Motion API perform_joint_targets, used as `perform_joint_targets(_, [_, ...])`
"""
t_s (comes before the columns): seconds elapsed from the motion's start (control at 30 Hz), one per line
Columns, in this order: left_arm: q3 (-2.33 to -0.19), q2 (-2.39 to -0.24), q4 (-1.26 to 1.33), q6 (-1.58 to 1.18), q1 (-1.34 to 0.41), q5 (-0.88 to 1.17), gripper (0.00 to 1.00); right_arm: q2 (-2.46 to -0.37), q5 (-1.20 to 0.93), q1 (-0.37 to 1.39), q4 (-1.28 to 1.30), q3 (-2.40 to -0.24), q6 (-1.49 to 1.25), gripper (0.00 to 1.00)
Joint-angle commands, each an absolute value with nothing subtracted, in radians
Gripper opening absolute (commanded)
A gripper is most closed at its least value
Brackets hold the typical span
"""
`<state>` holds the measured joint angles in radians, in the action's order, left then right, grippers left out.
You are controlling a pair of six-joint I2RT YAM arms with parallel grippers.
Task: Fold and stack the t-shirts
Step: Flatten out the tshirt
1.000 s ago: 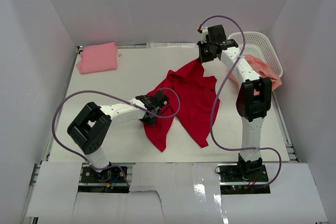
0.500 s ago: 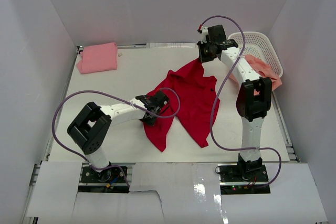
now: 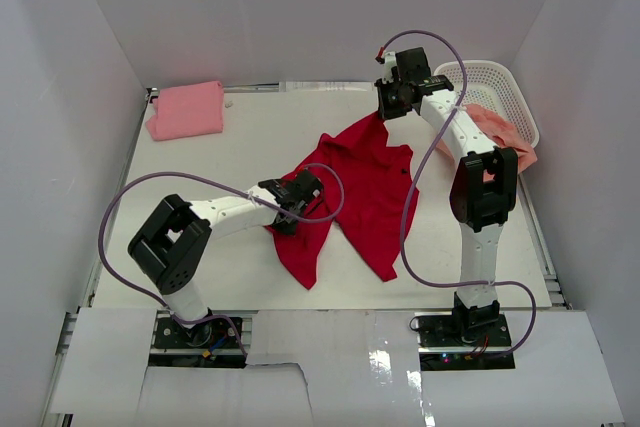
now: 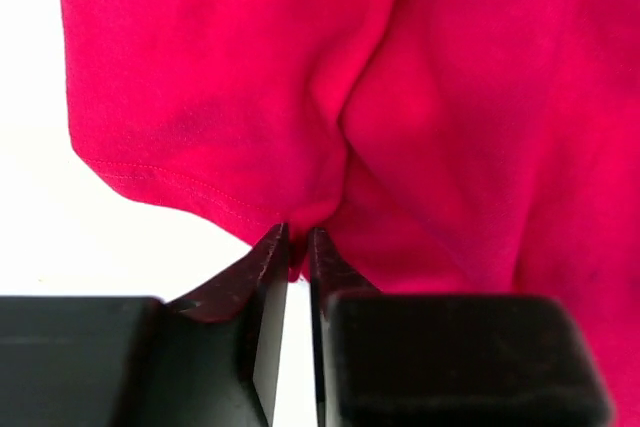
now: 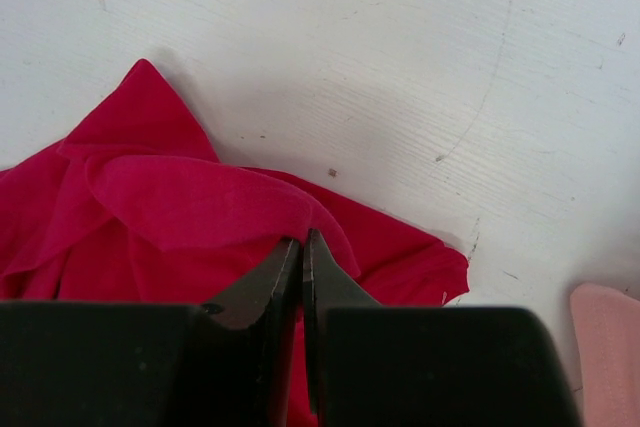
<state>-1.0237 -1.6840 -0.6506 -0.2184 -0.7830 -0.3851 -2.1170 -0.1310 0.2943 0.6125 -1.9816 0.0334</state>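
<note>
The bright red t-shirt (image 3: 365, 182) lies rumpled and spread at the table's middle. My left gripper (image 3: 300, 188) sits at its left edge, and the left wrist view shows the jaws (image 4: 297, 242) pinching the hem of the red cloth (image 4: 450, 97). At the shirt's far corner, my right gripper (image 3: 386, 112) is shut on a raised fold of the red shirt (image 5: 150, 197), its tips (image 5: 301, 243) together in the cloth. A light pink t-shirt (image 3: 186, 110) lies folded at the far left. The salmon-peach t-shirt (image 3: 507, 134) hangs over the basket's near side; its edge (image 5: 610, 347) shows in the right wrist view.
A white lattice basket (image 3: 495, 80) stands at the far right corner. White walls close in the white table (image 3: 250, 137) on three sides. The left arm's purple cable loops over the table near the red shirt.
My left gripper's jaws have closed on the red shirt's hem, and the gripper has shifted slightly. The right arm and the other shirts have not moved.
</note>
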Motion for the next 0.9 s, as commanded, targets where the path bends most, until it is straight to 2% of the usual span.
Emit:
perform_joint_targets(0.0, [-1.061, -1.684, -0.632, -0.224, -0.787, -0.394, 0.24, -2.103, -0.140, 0.287, 0.603, -1.982, 0.035, 0.08])
perform_joint_targets(0.1, [-1.068, -1.704, -0.635, -0.224, -0.785, -0.382, 0.15, -2.103, -0.138, 0.287, 0.603, -1.980, 0.037, 0.08])
perform_joint_targets(0.13, [-1.069, -1.710, -0.634, -0.227, -0.785, -0.371, 0.10, -2.102, -0.138, 0.287, 0.604, -1.982, 0.037, 0.08])
perform_joint_targets(0.17, [-1.069, -1.713, -0.637, -0.229, -0.782, -0.364, 0.00, -2.100, -0.138, 0.287, 0.604, -1.980, 0.037, 0.08])
perform_joint_targets(0.43, [-1.086, -1.665, -0.647, -0.262, -0.678, -0.269, 0.00, -2.091, -0.112, 0.275, 0.612, -1.999, 0.017, 0.08])
perform_joint_targets(0.6, [-1.086, -1.528, -0.600, -0.316, -0.408, -0.032, 0.00, -2.046, -0.083, 0.267, 0.675, -2.095, 0.009, 0.08])
perform_joint_targets(0.7, [-1.115, -1.477, -0.577, -0.337, -0.338, -0.047, 0.00, -1.964, -0.084, 0.267, 0.673, -2.088, 0.008, 0.08])
perform_joint_targets(0.87, [-1.215, -1.428, -0.554, -0.357, -0.325, -0.078, 0.00, -1.760, -0.164, 0.273, 0.601, -1.935, -0.083, 0.08])
